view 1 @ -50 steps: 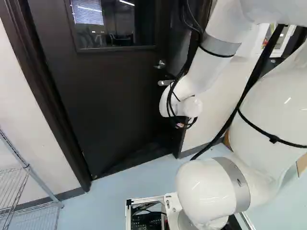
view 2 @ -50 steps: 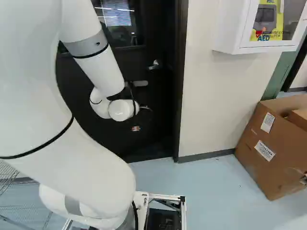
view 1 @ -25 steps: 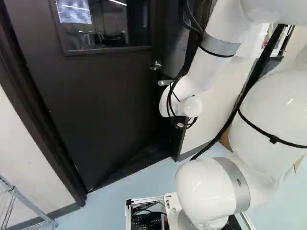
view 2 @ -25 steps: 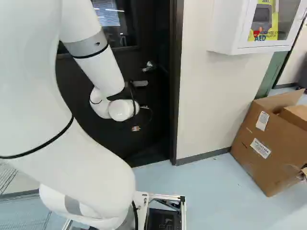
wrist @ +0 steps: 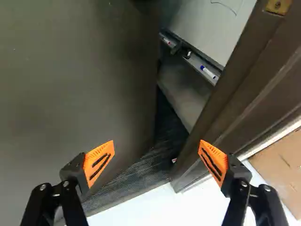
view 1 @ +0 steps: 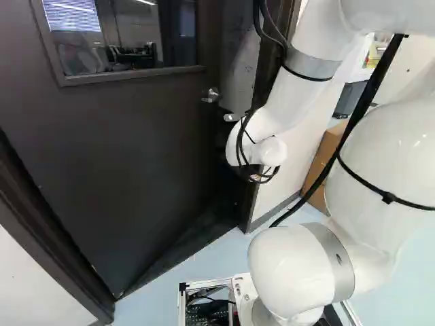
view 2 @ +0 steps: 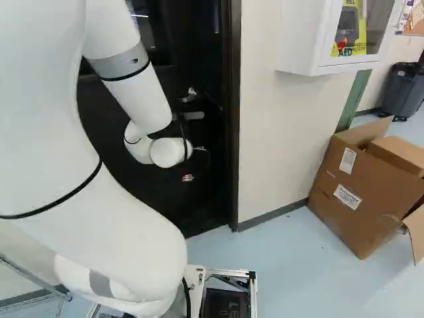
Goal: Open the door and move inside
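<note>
Spread wide, the gripper hangs at the end of the arm, low in front of the doorway. In the wrist view the fingers of the gripper stand well apart, each tipped with an orange pad. The door is ajar: it fills the middle and left of the left base view, with a window in its upper part and a metal handle near its free edge. The handle lies up and to one side of the arm's end in that view. Ahead of the gripper, the opening runs between the door's edge and the dark frame. Through it show a pale panel and a tray along its edge, bearing a marker with a blue end and other small items. A dark ribbed strip covers the floor in the opening. Right of the frame, the right base view shows a pale wall bearing a white cabinet, and an open cardboard box on the pale blue floor. Farther back, near the wall, stands a grey bin.
</note>
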Robot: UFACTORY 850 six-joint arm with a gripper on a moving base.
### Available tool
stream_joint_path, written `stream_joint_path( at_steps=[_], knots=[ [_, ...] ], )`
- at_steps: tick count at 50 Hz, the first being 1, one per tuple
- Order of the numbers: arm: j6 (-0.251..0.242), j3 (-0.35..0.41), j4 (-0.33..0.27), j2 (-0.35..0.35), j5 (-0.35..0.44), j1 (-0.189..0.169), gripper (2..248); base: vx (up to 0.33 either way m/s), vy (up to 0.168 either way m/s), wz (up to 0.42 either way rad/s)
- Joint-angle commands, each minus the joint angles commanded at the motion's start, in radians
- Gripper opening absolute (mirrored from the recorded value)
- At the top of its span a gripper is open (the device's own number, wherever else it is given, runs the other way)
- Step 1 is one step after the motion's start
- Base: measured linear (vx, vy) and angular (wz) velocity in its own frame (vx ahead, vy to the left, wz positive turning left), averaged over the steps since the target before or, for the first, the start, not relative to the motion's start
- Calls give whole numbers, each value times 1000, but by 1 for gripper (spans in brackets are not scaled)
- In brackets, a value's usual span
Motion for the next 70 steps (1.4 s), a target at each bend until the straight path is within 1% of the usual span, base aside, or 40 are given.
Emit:
stream_joint_path(
  at_steps=[21,38,59,70],
  knots=[
    [0,0,0,0,0,0,247,100,114,-23],
    [0,0,0,0,0,0,247,71,86,-31],
    [0,0,0,0,0,0,247,63,37,-248],
    [0,0,0,0,0,0,247,62,106,-107]
  ],
)
